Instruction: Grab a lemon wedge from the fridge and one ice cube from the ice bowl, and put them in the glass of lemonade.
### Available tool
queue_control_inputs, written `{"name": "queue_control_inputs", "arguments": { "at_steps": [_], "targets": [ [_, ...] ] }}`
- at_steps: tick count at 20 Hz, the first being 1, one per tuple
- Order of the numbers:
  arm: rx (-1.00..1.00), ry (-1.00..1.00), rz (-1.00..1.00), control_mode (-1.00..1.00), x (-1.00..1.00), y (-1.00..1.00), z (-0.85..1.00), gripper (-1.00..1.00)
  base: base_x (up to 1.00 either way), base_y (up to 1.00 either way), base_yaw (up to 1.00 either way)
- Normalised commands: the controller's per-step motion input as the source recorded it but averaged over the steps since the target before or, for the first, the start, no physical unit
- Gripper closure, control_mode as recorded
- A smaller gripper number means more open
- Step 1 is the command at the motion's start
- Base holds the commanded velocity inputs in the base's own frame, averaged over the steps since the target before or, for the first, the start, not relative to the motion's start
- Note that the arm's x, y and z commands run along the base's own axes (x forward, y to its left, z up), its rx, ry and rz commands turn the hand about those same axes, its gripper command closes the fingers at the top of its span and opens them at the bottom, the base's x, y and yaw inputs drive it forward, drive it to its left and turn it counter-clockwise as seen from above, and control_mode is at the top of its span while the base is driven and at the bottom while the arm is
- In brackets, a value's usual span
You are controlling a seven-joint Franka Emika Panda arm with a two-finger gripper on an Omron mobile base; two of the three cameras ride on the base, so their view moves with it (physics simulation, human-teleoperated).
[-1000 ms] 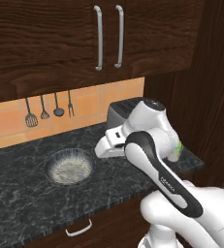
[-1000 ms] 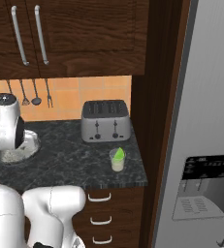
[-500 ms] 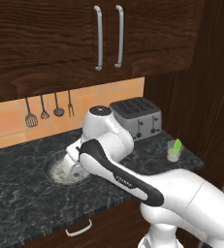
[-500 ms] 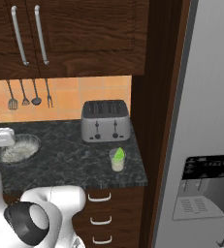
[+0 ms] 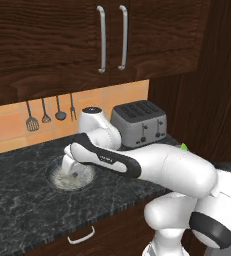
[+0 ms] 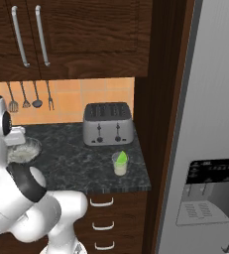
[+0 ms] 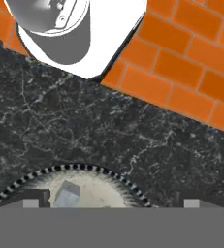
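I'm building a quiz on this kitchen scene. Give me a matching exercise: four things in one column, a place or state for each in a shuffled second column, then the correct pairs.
Things:
1. ice bowl
2. glass of lemonade
3. toaster
4. tool

Places or states:
A. against the orange tile wall
B. open, lowered over the bowl
C. near the counter's front edge, green wedge on top
D. under the utensil rack, whitish contents

Pairs: 1-D, 2-C, 3-A, 4-B

The counter (image 6: 81,163) lies bare between the ice bowl (image 6: 26,151) at its left and the toaster (image 6: 108,123) at the back. The glass (image 6: 120,163) stands alone near the front edge, in front of the toaster. Upper cabinets (image 5: 87,40) hang overhead, and hanging utensils (image 5: 52,112) line the wall behind the bowl.
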Motion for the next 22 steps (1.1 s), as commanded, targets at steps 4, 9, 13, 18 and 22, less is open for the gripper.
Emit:
{"name": "queue_control_inputs", "arguments": {
  "at_steps": [4, 9, 13, 18, 22],
  "targets": [
    [0.0, 0.0, 0.05, -1.0, 0.37, 0.28, -0.47, -1.0, 0.0, 0.0, 0.0],
    [-0.04, 0.0, 0.05, -1.0, 0.34, 0.35, -0.41, -1.0, 0.0, 0.0, 0.0],
    [-0.09, 0.02, 0.02, -1.0, 0.26, 0.31, -0.19, -1.0, 0.0, 0.0, 0.0],
    [-0.09, 0.07, 0.01, -1.0, 0.2, 0.21, -0.22, -1.0, 0.0, 0.0, 0.0],
    [-0.05, 0.09, 0.0, -1.0, 0.29, 0.02, -0.35, -1.0, 0.0, 0.0, 0.0]
  ]
}}
